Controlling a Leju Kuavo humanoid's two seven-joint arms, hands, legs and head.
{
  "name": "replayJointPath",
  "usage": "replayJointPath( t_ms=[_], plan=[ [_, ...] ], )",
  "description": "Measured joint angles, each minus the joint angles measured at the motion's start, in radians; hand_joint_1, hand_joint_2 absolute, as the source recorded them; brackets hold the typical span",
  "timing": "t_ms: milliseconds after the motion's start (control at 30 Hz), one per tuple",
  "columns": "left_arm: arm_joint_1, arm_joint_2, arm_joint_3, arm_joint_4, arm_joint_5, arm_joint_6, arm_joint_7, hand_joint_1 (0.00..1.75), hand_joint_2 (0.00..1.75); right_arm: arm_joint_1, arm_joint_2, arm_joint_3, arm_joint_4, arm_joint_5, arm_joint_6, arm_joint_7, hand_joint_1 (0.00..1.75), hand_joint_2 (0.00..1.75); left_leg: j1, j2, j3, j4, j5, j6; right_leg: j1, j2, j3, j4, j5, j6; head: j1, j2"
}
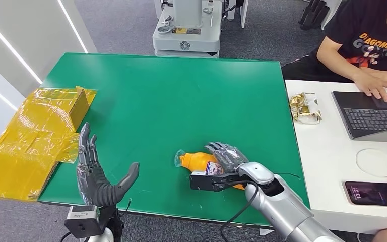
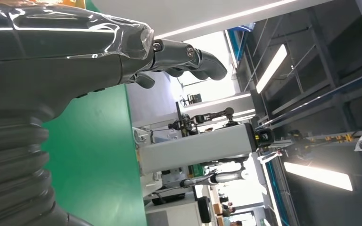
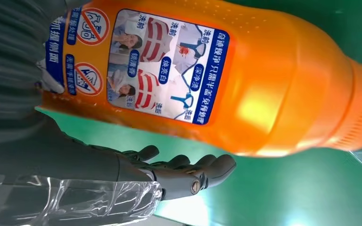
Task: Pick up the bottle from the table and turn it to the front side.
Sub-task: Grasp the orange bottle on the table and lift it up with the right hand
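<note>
An orange bottle [image 1: 197, 161] lies on its side on the green counter [image 1: 171, 96], near the near edge and toward the right corner, its clear-wrapped cap end pointing toward the left edge. The right hand [image 1: 225, 157] is on the bottle: its dark fingers [image 1: 220, 150] drape over the body from the far side, and the silver forearm comes up from the near right corner. In the right wrist view the bottle [image 3: 245, 84] lies right against the hand [image 3: 122, 174], its picture label with blue strips of printed characters facing the camera, while the fingers [image 3: 193, 172] stretch out loosely alongside it over the green surface; whether they actually clamp the bottle I cannot tell.

The left hand [image 1: 98, 174] stands upright over the near left corner of the counter, fingers spread apart, thumb out to the side, holding nothing. The left wrist view shows the same hand [image 2: 75, 47] with its fingers [image 2: 193, 59] extended past the green edge.

A yellow film-wrapped cardboard box [image 1: 35, 136] rests at the left edge. Beside the right edge stands a white desk [image 1: 327, 156] with a laptop [image 1: 373, 113], a phone [image 1: 373, 194] and a crumpled wrapper [image 1: 305, 107]; a person [image 1: 363, 40] in a black shirt types there.
</note>
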Motion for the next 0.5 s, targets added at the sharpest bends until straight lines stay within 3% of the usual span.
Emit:
replayJointPath(
  t_ms=[500],
  plan=[
    [0.001, -0.01, 0.023, 0.0, 0.0, -0.024, 0.009, 0.0, 1.75, 0.037, -0.053, 0.007, -0.043, -0.001, 0.001, 0.07, 0.0, 1.75, 0.0, 0.0, 0.001, 0.0, 0.0, 0.0, 0.0, 0.0, 0.001, 0.0, 0.0, 0.0, 0.0, 0.0]
  ],
)
